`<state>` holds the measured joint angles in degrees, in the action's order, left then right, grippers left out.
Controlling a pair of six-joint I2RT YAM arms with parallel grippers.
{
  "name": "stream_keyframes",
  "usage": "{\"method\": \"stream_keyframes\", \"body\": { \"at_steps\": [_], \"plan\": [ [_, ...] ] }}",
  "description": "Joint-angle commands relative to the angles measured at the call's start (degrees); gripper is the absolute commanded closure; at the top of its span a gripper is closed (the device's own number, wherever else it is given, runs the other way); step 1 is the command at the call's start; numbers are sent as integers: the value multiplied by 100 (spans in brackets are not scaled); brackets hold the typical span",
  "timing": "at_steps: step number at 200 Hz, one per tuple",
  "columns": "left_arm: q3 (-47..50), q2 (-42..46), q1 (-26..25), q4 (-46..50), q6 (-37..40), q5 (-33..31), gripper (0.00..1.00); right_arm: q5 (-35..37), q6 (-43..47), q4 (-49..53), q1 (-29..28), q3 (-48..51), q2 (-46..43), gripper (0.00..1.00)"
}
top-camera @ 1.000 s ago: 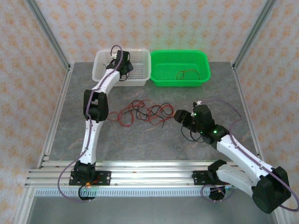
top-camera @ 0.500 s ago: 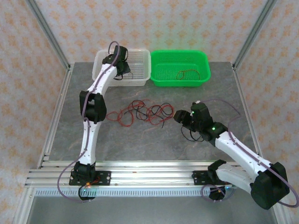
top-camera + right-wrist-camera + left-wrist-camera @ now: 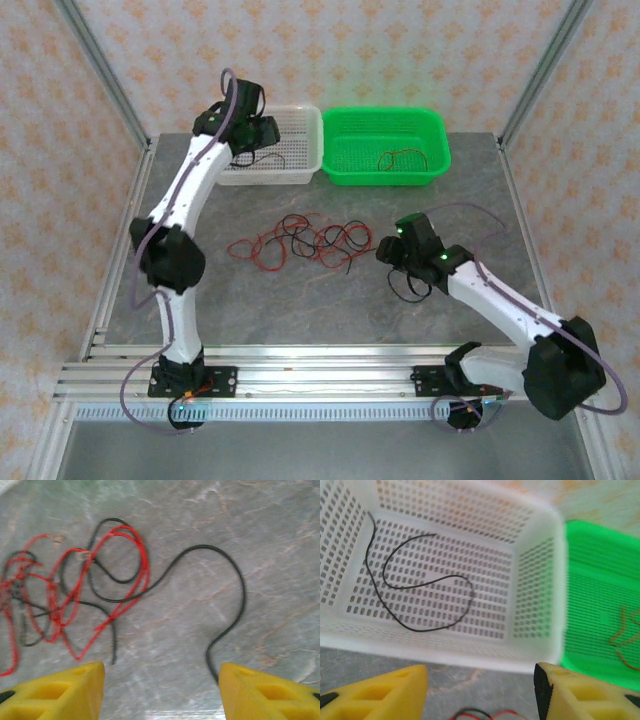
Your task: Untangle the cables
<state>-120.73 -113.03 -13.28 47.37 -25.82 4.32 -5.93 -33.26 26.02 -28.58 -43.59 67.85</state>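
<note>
Jaws spread on both: left end effector [image 3: 480, 680] raised near white basket [image 3: 535, 580], right end effector [image 3: 160, 685] low over cables [image 3: 145, 567].

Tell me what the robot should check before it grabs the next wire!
1. Left gripper open and empty: ok.
2. Right gripper open and empty: ok.
3. Black wire lying inside the white basket: ok.
4. Red wire inside the green basket: ok.
5. Tangled pile sorted out: not ok, red and black strands cross.
6. Black strand by the right gripper free of the pile: cannot tell.
</note>
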Motion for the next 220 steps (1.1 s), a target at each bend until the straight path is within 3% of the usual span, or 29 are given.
{"method": "stream_keyframes", "body": {
  "at_steps": [1,61,107,165,183,208,220],
  "plan": [
    [939,986,-188,-476,75,31,41,618,351,699,-25,-217,307,39],
    [3515,2822,-316,-1756,-382,122,41,431,285,615,-33,-211,996,40],
    [4289,3470,-316,-2081,-502,96,41,522,146,488,-176,-209,1648,43],
    [4513,3731,-312,-2159,-510,25,41,629,-32,354,-538,-332,2238,47],
    [4563,3795,-315,-2168,-509,35,41,663,-27,292,-544,-312,2398,60],
    [4637,3883,-316,-2174,-518,34,41,781,-6,194,-548,-299,2511,96],
    [4659,3932,-313,-2163,-520,49,41,821,24,146,-544,-305,2505,100]
  ]
}}
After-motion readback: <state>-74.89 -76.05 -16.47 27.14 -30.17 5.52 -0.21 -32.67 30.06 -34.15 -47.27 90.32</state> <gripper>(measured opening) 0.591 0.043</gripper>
